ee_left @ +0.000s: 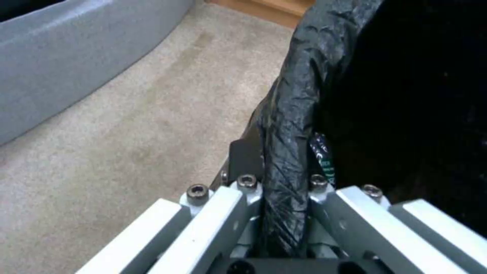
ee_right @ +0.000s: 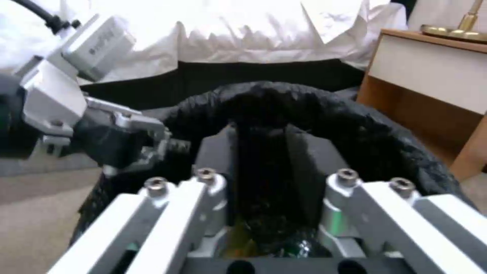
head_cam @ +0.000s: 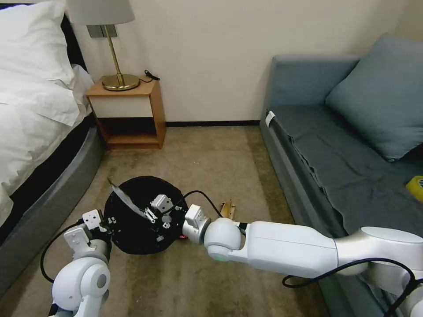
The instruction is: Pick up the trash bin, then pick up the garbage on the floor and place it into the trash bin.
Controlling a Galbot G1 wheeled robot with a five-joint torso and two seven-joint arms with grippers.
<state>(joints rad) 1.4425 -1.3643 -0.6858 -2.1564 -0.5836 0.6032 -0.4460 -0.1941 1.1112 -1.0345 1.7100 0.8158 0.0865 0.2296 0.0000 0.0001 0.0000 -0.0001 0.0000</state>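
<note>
The trash bin point(head_cam: 132, 237), round and lined with a crinkled black bag, sits low in front of me with its mouth facing up. My left gripper point(head_cam: 109, 221) is shut on its near-left rim; the left wrist view shows the bag-covered rim point(ee_left: 287, 160) pinched between the fingers. My right gripper point(head_cam: 155, 212) reaches over the bin's mouth, and in the right wrist view it point(ee_right: 261, 148) stands open above the dark inside. Yellowish and green garbage point(ee_right: 284, 247) glints down in the bin. A gold-brown wrapper point(head_cam: 228, 208) lies on the carpet beside my right wrist.
The bed point(head_cam: 35, 132) borders the left and a grey sofa point(head_cam: 335, 167) the right, with a yellow tape roll point(head_cam: 415, 187) on its seat. A wooden nightstand point(head_cam: 128, 114) with a lamp stands against the far wall. Open carpet point(head_cam: 207, 158) lies beyond the bin.
</note>
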